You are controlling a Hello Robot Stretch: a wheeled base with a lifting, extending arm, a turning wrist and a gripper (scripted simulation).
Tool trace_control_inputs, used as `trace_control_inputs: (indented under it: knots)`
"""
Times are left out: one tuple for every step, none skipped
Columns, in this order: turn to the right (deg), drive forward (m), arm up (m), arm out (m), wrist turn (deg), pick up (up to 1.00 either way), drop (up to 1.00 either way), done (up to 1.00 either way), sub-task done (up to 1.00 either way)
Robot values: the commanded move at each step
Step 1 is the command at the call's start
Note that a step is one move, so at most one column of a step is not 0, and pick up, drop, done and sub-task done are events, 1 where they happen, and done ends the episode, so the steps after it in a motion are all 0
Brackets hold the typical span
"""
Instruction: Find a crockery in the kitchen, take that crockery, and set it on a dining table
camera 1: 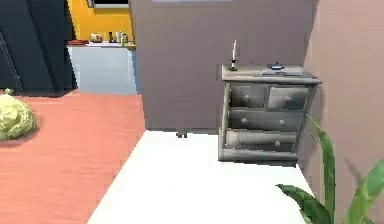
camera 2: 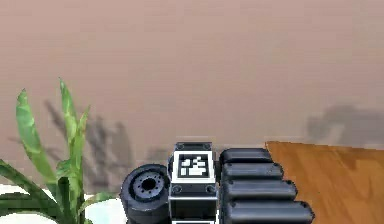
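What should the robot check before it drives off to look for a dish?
1. Way straight ahead: not ok. The grey dresser stands against the wall just ahead.
2. Way toward the forward view's left: ok. The reddish floor leads to an opening with a counter behind it.
3. Room to turn: probably not ok. The plant stands close on the arm side.
4. Left edge: ok if the robot keeps clear of the round yellow-green thing on the floor.
5. A dish spotted: cannot tell. The small things on the counter are too small to name.
6. Gripper holding anything: cannot tell.
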Motion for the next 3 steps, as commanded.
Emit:
trace_control_inputs:
  knots:
    - [-42.0,0.00,0.00,0.00,0.0,0.00,0.00,0.00,0.00]
    - [-45.0,0.00,0.00,0.00,0.0,0.00,0.00,0.00,0.00]
    - [0.0,0.85,0.00,0.00,0.0,0.00,0.00,0.00,0.00]
